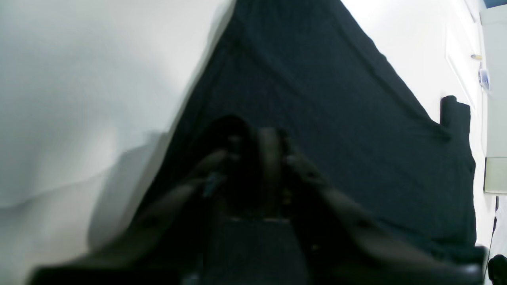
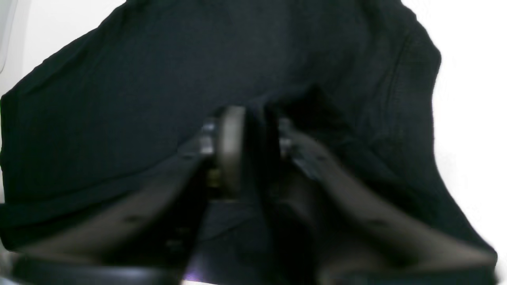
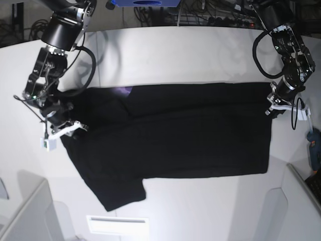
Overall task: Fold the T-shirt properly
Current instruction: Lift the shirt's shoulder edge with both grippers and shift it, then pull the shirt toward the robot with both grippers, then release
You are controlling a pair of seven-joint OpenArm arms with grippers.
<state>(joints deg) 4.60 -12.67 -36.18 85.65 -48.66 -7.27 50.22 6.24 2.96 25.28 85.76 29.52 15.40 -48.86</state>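
The black T-shirt (image 3: 175, 135) lies spread across the white table (image 3: 190, 55), plain side up, with one sleeve (image 3: 118, 193) at the front left. A small purple patch (image 3: 123, 90) peeks out at its far edge. My right gripper (image 3: 64, 128) is slightly open at the shirt's left edge; in the right wrist view, it (image 2: 253, 138) is at a raised fold of the black cloth (image 2: 119, 99). My left gripper (image 3: 275, 108) is shut on the shirt's right edge; in the left wrist view, its (image 1: 257, 154) jaws are together on the cloth (image 1: 317, 99).
Cables and a blue object (image 3: 145, 2) lie beyond the table's far edge. A blue tool (image 3: 315, 145) sits at the right edge. Grey-white panels stand at the front left (image 3: 25, 216) and front right (image 3: 296, 201). A white strip (image 3: 118, 224) lies near the front edge.
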